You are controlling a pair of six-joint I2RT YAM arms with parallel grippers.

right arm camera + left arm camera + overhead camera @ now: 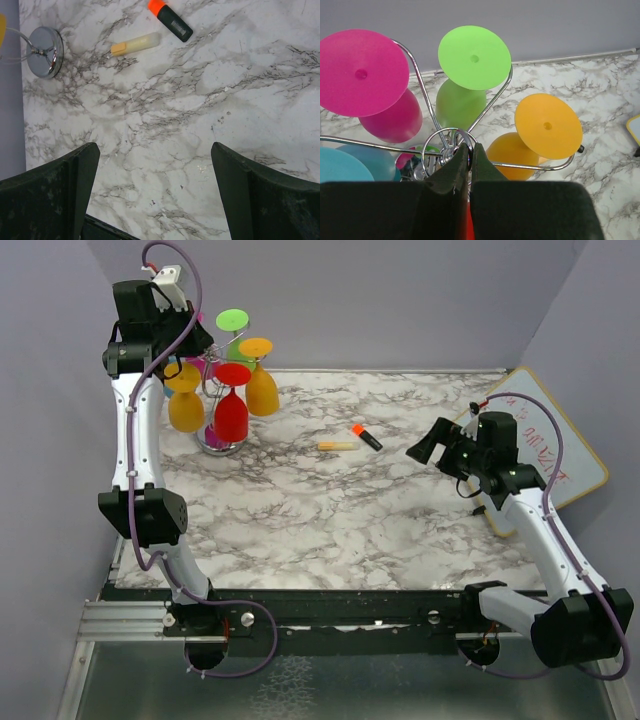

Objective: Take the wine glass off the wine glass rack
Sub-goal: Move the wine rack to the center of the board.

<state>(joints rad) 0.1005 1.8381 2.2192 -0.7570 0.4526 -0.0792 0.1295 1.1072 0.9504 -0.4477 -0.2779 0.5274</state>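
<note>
Over the table point(350, 510), left fingers point(452, 175) are shut on the ring at the rack point(445, 145) top, ten o'clock, right fingers point(50, 185) gaping wide.

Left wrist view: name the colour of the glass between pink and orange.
Lime green glass; left wrist view shows it best.

The left arm point(140, 430) is standing tall at the far left, its left gripper point(470, 149) pointing mostly sideways with jaws pressed together. The right arm point(530, 510) is bending low on the right, its right gripper point(154, 150) hanging fully spread.
</note>
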